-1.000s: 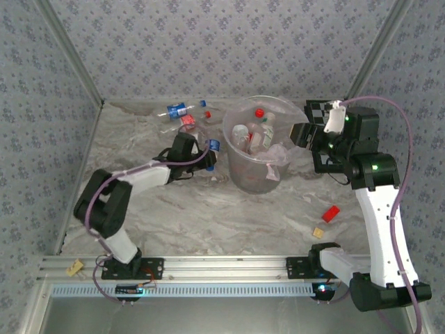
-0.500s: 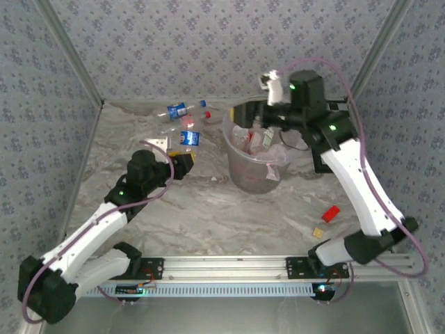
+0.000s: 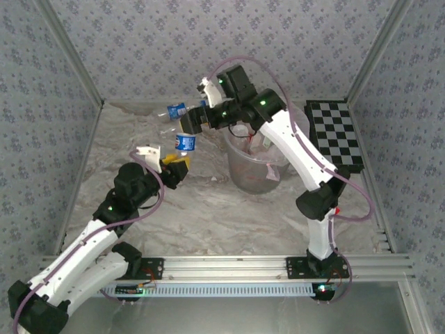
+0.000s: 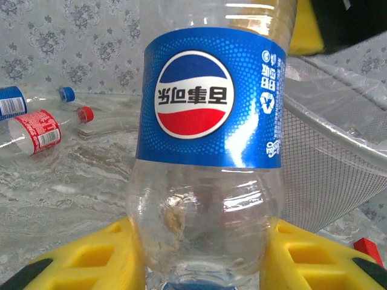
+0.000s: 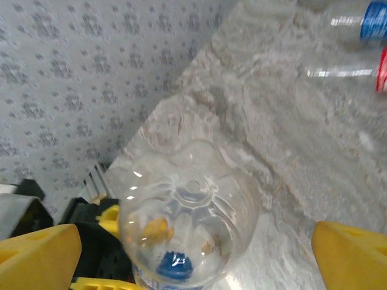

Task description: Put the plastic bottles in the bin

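Left wrist: my left gripper [image 4: 202,260] clamps the bottle [image 4: 208,121] near its cap; it looks light and crushable. My right gripper [image 5: 196,254] gapes over its base.

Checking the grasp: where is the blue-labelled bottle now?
Top view, left of the bin: the blue-labelled bottle stands cap-down in the left gripper, right gripper open above it.

One clear blue-labelled bottle [image 3: 185,142] stands inverted, blue cap down, at 9 o'clock of the translucent, bag-lined bin [image 3: 245,175]; loose bottles [image 3: 175,110] lie flat at its 10 o'clock.
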`<state>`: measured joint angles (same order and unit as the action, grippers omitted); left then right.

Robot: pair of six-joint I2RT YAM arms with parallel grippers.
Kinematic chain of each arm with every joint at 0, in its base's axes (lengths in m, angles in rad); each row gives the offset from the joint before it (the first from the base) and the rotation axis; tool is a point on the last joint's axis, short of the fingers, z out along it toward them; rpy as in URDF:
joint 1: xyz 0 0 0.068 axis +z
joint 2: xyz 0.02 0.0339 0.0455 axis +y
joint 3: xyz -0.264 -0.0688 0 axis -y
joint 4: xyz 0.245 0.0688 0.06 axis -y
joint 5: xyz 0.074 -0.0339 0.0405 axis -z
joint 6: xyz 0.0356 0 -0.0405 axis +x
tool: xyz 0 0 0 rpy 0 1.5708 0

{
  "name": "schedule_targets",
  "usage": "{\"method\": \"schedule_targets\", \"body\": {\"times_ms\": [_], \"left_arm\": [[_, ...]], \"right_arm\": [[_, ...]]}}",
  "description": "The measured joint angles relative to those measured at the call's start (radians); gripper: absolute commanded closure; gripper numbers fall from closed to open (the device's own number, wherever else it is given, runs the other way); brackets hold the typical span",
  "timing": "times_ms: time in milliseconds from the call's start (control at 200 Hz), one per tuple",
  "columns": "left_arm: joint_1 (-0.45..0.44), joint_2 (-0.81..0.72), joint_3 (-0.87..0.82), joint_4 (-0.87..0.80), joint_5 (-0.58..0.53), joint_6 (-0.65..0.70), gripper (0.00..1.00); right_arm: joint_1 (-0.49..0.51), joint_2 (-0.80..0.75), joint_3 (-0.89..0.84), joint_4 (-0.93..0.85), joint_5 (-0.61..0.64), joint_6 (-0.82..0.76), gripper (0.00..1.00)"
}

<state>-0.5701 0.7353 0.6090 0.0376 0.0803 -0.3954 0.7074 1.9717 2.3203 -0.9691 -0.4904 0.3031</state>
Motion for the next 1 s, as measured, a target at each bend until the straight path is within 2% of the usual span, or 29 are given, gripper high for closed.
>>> {"method": "schedule_targets", "body": {"times_ms": [345, 485, 610, 655, 755, 800, 875, 1000], "left_arm": [[-0.006, 0.023, -0.005, 0.012, 0.001, 0.014, 0.69], [-0.008, 0.032, -0.005, 0.016, 0.000, 0.014, 0.69], [-0.008, 0.034, -0.005, 0.019, 0.000, 0.014, 0.68], [-0.009, 0.034, -0.005, 0.022, 0.004, 0.018, 0.62], [-0.011, 0.033, -0.004, 0.026, 0.004, 0.022, 0.35], [-0.013, 0.031, -0.004, 0.024, 0.005, 0.020, 0.27], [-0.016, 0.023, -0.004, 0.015, 0.005, 0.022, 0.20], [-0.016, 0.009, -0.004, 0.003, 0.000, 0.016, 0.18]], "right_arm": [[0.010, 0.042, 0.010, -0.032, -0.031, -0.030, 0.28], [0.007, 0.042, 0.010, -0.031, -0.031, -0.035, 0.45], [0.006, 0.042, 0.010, -0.030, -0.031, -0.034, 0.49], [0.006, 0.040, 0.010, -0.029, -0.030, -0.035, 0.50], [0.004, 0.035, 0.010, -0.028, -0.029, -0.035, 0.53], [0.002, 0.029, 0.010, -0.026, -0.021, -0.041, 0.54], [-0.011, 0.002, 0.009, -0.013, -0.010, -0.044, 0.56], [-0.055, -0.120, -0.050, 0.037, 0.032, -0.055, 0.58]]}}
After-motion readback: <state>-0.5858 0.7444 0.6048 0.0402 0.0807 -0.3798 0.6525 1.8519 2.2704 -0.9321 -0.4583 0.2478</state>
